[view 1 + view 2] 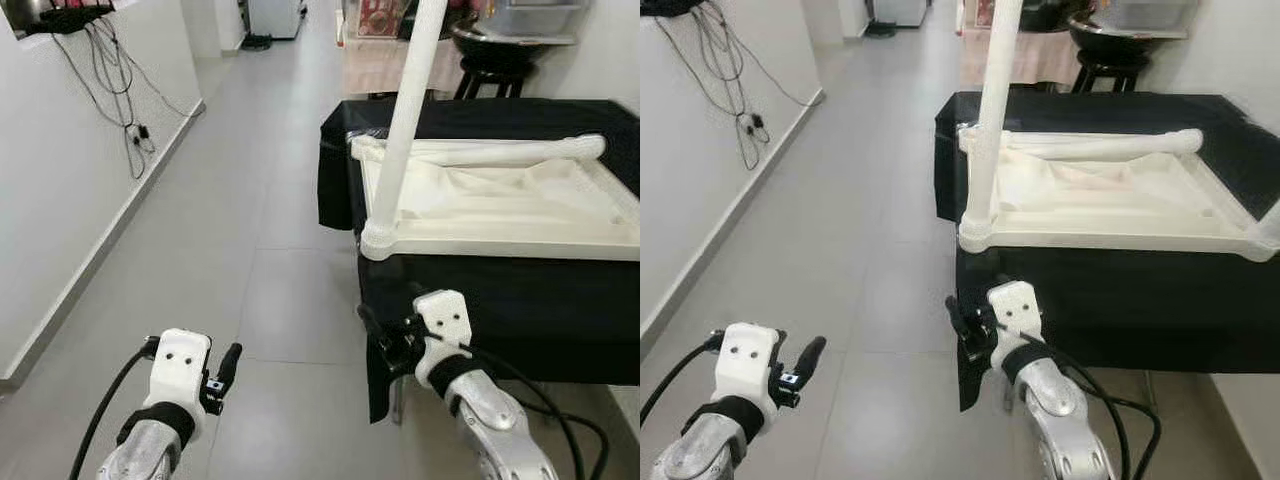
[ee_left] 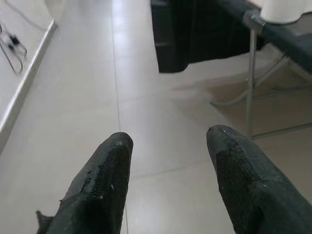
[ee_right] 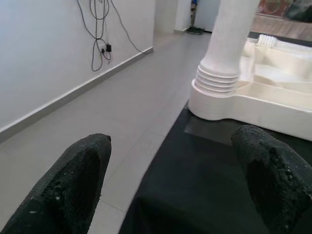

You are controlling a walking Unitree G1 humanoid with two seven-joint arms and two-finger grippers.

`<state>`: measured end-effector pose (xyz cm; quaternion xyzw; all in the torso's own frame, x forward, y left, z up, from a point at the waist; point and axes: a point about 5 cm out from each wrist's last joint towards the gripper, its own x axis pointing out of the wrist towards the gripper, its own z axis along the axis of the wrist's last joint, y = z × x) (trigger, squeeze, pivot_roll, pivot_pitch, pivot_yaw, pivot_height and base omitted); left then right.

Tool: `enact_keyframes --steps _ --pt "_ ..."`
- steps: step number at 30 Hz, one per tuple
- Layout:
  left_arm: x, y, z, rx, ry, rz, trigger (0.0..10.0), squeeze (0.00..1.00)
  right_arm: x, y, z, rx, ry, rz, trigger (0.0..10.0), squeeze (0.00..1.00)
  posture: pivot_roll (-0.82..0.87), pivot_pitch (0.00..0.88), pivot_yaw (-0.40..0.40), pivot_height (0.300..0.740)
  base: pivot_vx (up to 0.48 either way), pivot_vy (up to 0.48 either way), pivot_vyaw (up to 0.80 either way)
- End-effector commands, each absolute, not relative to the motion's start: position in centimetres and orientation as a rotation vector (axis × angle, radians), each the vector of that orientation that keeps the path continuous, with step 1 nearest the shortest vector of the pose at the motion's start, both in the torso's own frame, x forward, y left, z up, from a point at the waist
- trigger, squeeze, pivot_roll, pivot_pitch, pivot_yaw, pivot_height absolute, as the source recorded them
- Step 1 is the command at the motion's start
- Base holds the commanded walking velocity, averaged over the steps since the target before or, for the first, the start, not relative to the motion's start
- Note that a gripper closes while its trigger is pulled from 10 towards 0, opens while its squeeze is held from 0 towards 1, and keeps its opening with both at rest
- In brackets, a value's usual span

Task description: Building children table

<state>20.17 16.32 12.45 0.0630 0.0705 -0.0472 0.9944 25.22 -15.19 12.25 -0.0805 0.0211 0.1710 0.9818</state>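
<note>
occupying the right half of the left eye view, a table draped in black cloth (image 1: pixel 500 300) carries the white children's table top (image 1: pixel 500 215), laid upside down with its rim facing up. one white leg (image 1: pixel 405 120) stands upright in the near-left corner socket of that top and runs out of the upper edge of the frame; a second white leg (image 1: pixel 500 151) lies flat along the far edge of the top. right gripper (image 3: pixel 165 170), low centre-right of the frame, is held just before the cloth's near-left corner, fingers (image 3: pixel 73 180) spread wide and holding nothing; its wrist view looks across the black cloth toward the ribbed base of the upright leg, well apart from it. left gripper (image 2: pixel 168 161), lower left of the frame, hangs over the grey tiled floor (image 1: pixel 230 250), fingers (image 2: pixel 102 185) likewise wide apart and empty; its wrist view takes in the floor, the hanging cloth edge and a metal table leg (image 2: pixel 251 78) beneath. white wall (image 1: pixel 60 180) along the left edge, with black cables (image 1: pixel 120 90) dangling in the upper left. black stool (image 1: pixel 490 65) and further furniture stand beyond the table at the upper right.
</note>
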Motion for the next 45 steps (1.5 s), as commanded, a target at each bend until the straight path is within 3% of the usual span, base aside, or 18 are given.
enact_keyframes --steps 1,11,23,32,45 --pt "19.9 16.3 12.0 0.131 0.15 -0.087 10.0 0.0 24.8 -15.1 11.9 -0.171 0.063 0.372 10.0 0.0 0.02 0.024 -0.002 0.74 0.0 0.0 0.0" --pt "22.1 15.7 11.5 0.129 0.113 -0.123 10.0 0.0 26.2 -15.2 11.9 -0.104 0.087 0.346 10.0 0.0 0.03 0.0 -0.002 0.74 0.258 0.0 0.15" --pt "22.9 15.7 11.4 0.128 0.093 -0.151 10.0 0.0 26.8 -15.4 11.8 0.02 0.099 0.371 10.0 0.0 0.02 0.0 0.015 0.74 0.355 0.0 0.0" --pt "22.9 15.6 11.3 0.126 0.091 -0.169 10.0 0.0 27.0 -16.4 11.7 0.02 0.09 0.364 10.0 0.0 0.02 0.0 0.019 0.74 0.311 0.0 0.0" --pt "22.7 15.6 11.4 0.135 0.066 -0.172 10.0 0.0 26.6 -17.2 12.1 -0.058 0.103 0.59 10.0 0.0 0.02 0.0 0.018 0.74 0.062 0.0 0.0"
